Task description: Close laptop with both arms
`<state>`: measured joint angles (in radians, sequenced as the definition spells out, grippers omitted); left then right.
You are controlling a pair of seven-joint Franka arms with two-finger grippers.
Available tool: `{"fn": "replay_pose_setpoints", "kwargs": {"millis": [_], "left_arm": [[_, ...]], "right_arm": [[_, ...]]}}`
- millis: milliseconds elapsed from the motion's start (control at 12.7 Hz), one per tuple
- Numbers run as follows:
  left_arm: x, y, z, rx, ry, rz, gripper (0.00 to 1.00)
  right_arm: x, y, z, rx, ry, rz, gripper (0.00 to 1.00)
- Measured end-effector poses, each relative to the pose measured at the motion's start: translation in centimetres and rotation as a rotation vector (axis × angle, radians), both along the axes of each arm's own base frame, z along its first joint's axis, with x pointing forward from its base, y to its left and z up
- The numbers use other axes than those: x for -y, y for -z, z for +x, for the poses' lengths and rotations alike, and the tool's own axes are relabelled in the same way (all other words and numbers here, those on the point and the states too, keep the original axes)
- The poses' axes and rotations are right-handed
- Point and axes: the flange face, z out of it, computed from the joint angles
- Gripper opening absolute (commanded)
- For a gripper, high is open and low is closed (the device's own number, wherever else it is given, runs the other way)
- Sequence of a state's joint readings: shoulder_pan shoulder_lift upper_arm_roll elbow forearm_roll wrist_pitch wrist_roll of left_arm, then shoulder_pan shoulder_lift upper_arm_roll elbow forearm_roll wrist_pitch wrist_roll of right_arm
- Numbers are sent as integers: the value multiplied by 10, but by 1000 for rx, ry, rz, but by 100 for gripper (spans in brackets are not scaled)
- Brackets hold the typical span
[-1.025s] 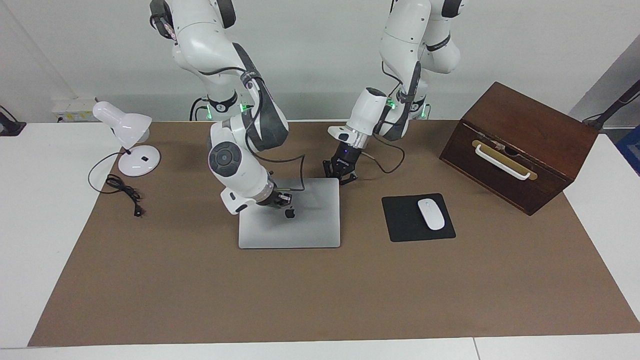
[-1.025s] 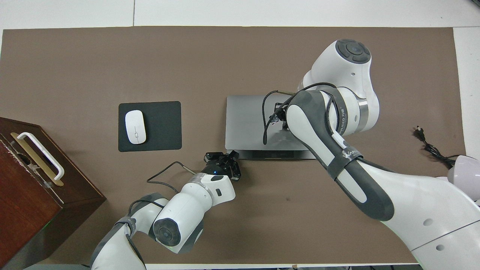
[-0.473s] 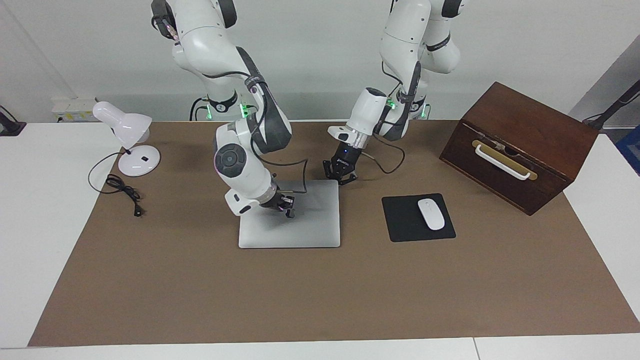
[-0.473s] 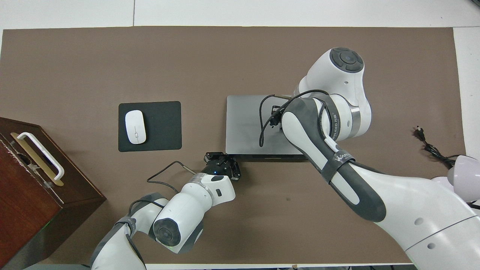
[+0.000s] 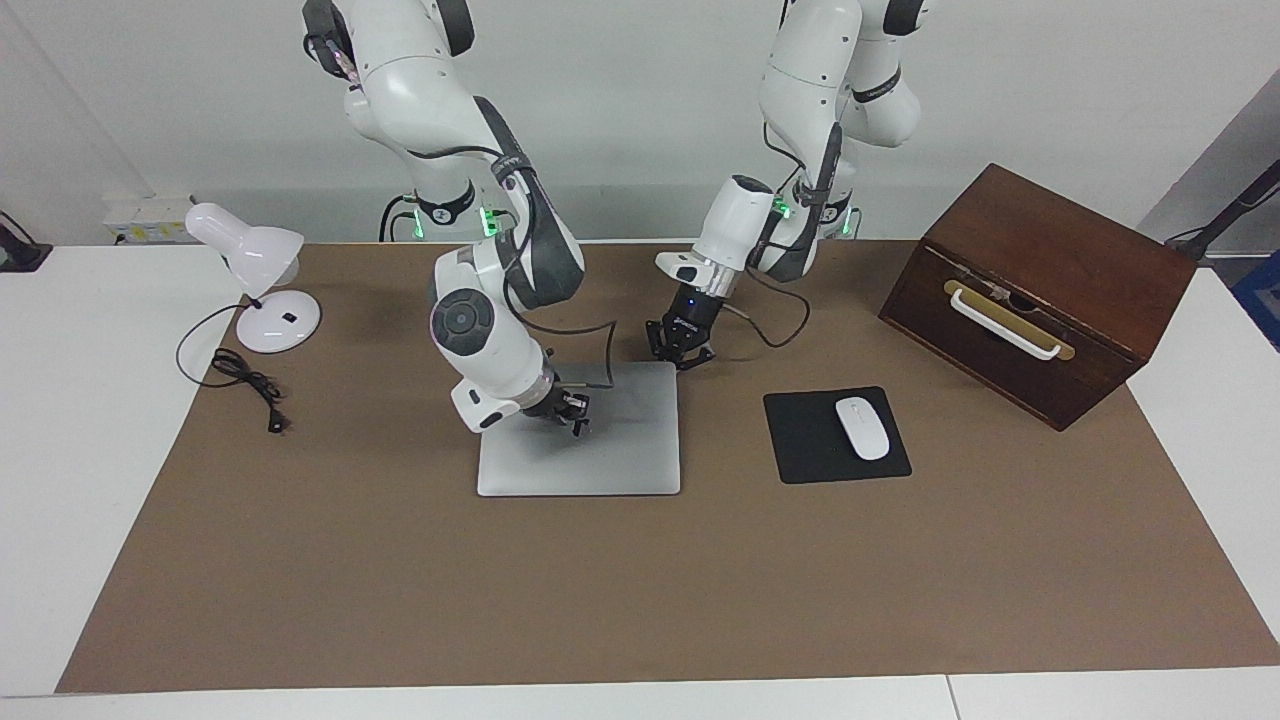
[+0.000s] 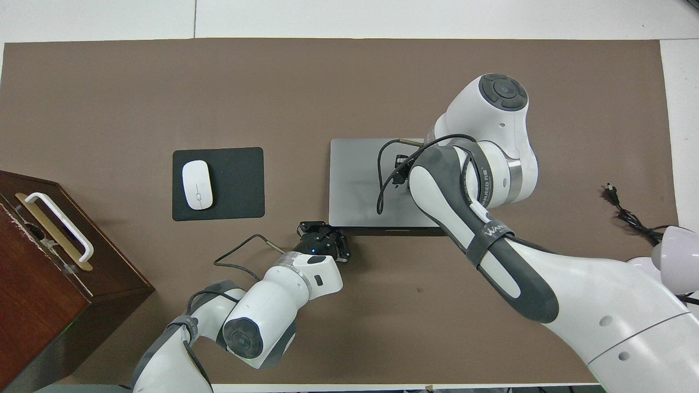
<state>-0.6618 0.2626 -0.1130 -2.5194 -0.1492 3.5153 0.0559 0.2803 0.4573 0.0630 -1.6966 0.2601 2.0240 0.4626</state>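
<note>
**A:** Laptop (image 5: 600,440) status, where does it sit and how does it lie?

**B:** It lies flat on the brown mat (image 5: 640,580) that covers the table (image 5: 60,450), roughly mid-table, beside the black mouse pad (image 5: 800,440), which is toward my left arm's end and carries the white mouse (image 5: 861,427). The lid looks fully down on the base, so I judge the closing all but done.

**A:** And your fingers?

**B:** Both pairs are shut, tips together, and neither has hold of anything. My right gripper (image 5: 572,412) sits over the middle of the lid, tips pointing down at it; I cannot tell whether they touch the metal or stand just clear. Closed tips make sense there: a lid gets pushed down, not grasped. My left gripper (image 5: 681,352) is low at the laptop's corner nearest the robots, toward my left arm's end, likely placed to steady the opening side so the machine does not slide while the lid is pressed.

**A:** Which way does the laptop point?

**B:** In the overhead view a dark strip runs along the edge (image 6: 390,230) nearest the robots, which I take for the opening edge, so the hinge faces away from us. Its long axis runs across the table, from one arm's end toward the other, square with the mat's edges.

**A:** Anything else nearby?

**B:** A white desk lamp (image 5: 255,275) toward my right arm's end and a wooden box (image 5: 1040,290) toward my left's, both well apart from the laptop.
</note>
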Motion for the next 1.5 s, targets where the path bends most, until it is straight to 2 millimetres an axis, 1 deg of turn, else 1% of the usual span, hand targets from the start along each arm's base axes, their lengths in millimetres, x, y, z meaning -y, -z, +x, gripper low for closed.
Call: {"fn": "replay_pose_setpoints", "kwargs": {"millis": [631,867,1104,1261,1340,1419,1498], "left_arm": [[0,0,0,0,0,0,0],[0,0,0,0,0,0,0],[-1,0,1,1,-3,0,0],[-1,0,2,1,-3,0,0],[-1,0,2,1,-4,0,0],[-2,0,3,0,-12,-2,0],[-5,0,6,-1,-27,-3,0]], "right_arm": [[0,2,0,7,2,0,0],[0,-3,3,23,5,4,0],[2,-25,13,65,14,16,0],[10,-49,25,121,23,20,0],[12,-65,34,168,19,16,0],[15,-85,42,225,-2,-8,5],[21,-104,51,287,-22,-35,20]]}}
